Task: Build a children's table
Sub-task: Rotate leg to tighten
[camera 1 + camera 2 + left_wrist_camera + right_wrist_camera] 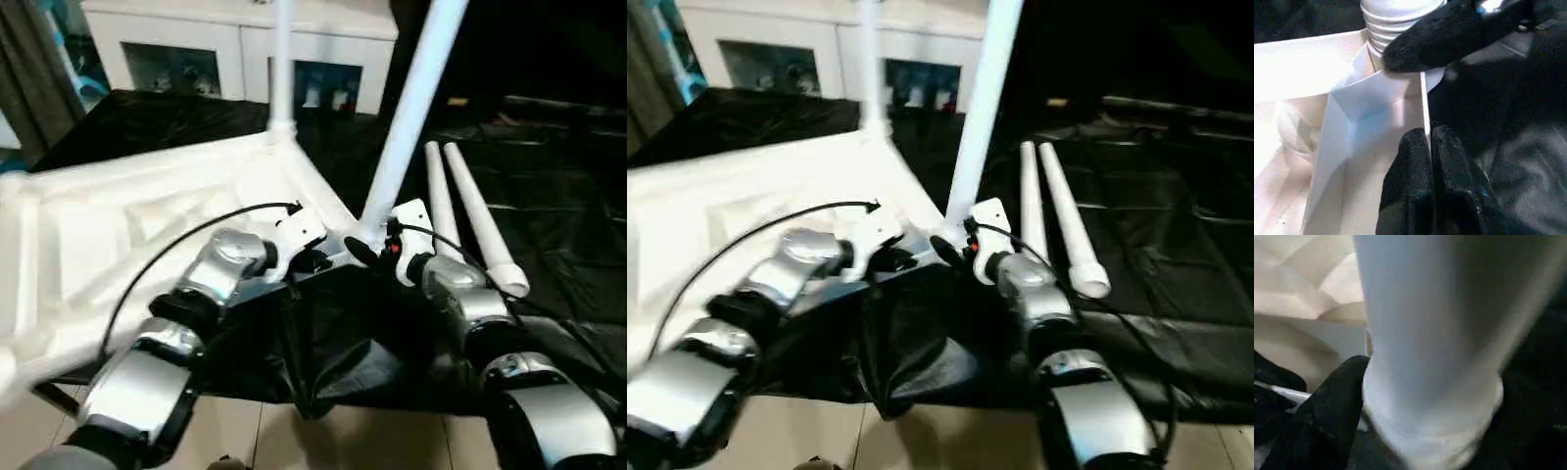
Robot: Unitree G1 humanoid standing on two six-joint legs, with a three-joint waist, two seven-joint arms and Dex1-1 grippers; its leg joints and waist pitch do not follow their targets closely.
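The white plastic tabletop (pixel 118 235) lay upside down on the left, its ribbed underside up, resting partly on a black sheet (pixel 549 245) that covered the work surface to the right and far side. One white tapered tube leg (pixel 281 69) stood upright in the far corner socket; a second leg (pixel 411 108) rose tilted from the near right corner socket (pixel 367 230). Two more loose legs (pixel 470 211) lay side by side on the black sheet just right of that corner. The right gripper (pixel 364 253) was at the base of the tilted leg, one black finger (pixel 1327 416) pressed against its flared, ridged end; how wide its fingers stood could not be told. The left gripper (pixel 1427 161) had its two textured black fingers pinched nearly together on the thin white edge wall of the tabletop, near that same corner. A white glass-door cabinet (pixel 235 49) stood at the far side.
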